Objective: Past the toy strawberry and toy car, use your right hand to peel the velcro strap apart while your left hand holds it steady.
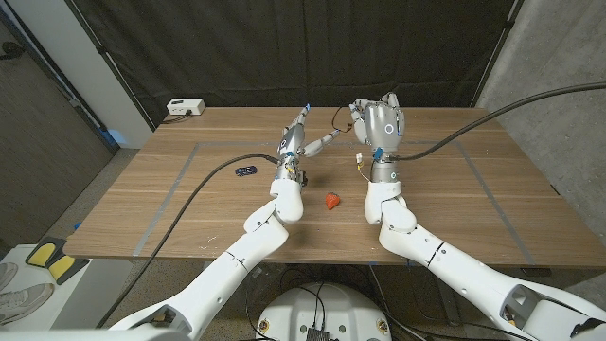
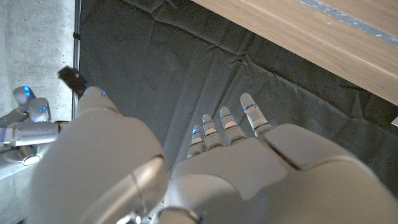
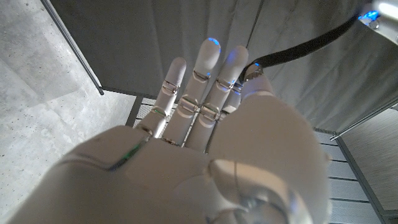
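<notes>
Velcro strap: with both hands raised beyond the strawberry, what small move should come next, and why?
Probably ease the left hand away from the right hand. They hover close together, and what looks like the strap sits by the left thumb, not visibly parted.

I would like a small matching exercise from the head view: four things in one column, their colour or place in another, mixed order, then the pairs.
Things:
1. toy strawberry
2. toy car
3. white box
4. right hand

Descriptions:
A. raised above the table
B. red
C. far left table corner
D. small, dark, left of the left arm

Pairs: 1-B, 2-D, 3-C, 4-A
</notes>
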Available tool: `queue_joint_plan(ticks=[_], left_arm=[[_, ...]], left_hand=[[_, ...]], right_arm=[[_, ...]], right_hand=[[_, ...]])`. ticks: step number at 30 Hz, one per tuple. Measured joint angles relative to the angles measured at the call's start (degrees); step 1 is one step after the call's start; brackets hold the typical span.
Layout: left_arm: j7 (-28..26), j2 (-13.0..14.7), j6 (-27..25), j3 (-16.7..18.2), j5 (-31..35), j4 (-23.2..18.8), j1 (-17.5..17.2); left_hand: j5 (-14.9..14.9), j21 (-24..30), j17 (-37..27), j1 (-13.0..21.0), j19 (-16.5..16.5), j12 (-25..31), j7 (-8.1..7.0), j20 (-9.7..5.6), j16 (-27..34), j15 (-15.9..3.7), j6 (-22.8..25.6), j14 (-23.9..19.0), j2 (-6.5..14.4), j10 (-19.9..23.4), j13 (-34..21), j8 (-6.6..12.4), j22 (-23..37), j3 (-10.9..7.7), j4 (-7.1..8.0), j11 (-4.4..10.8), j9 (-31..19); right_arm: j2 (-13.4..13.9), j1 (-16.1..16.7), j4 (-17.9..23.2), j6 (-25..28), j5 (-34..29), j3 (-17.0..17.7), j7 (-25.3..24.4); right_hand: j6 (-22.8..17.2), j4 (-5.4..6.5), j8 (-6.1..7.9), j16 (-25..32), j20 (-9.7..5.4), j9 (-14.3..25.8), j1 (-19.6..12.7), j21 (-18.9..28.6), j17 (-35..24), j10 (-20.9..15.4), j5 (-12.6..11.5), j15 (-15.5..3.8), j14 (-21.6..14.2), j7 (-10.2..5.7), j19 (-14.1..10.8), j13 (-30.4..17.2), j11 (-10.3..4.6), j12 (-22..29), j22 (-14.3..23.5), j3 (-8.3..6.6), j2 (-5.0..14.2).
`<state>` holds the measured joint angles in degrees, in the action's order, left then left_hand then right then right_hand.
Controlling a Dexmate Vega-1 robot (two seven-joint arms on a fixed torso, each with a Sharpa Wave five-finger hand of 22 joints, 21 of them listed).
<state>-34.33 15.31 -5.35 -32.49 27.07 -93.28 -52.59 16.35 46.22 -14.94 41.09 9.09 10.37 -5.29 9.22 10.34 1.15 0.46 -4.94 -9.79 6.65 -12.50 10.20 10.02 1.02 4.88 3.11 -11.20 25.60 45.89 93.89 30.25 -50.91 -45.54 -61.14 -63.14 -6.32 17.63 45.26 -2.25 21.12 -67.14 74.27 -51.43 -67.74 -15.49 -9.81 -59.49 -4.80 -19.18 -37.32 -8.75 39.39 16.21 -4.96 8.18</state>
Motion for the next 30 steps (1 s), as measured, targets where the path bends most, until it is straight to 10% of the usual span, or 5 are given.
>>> queue_joint_plan(ticks=[30], left_arm=[[0.3,10.4,14.5,4.1,-9.8,-1.9,-3.9]], left_hand=[[0.9,-1.7,1.1,-3.3,0.8,0.9,-0.12,0.4,0.7,0.89,-0.2,1.5,1.0,-1.5,0.3,0.64,0.3,3.01,1.12,-0.77,0.0]], right_arm=[[-6.6,-1.0,-3.1,10.5,-6.5,-4.0,-1.1]], right_hand=[[-0.3,0.71,-0.67,-0.5,-0.09,0.0,-0.3,0.9,-0.5,-0.5,-0.2,-0.08,-0.4,0.3,0.5,-0.3,0.13,-1.1,-2.1,0.71,-0.15]])
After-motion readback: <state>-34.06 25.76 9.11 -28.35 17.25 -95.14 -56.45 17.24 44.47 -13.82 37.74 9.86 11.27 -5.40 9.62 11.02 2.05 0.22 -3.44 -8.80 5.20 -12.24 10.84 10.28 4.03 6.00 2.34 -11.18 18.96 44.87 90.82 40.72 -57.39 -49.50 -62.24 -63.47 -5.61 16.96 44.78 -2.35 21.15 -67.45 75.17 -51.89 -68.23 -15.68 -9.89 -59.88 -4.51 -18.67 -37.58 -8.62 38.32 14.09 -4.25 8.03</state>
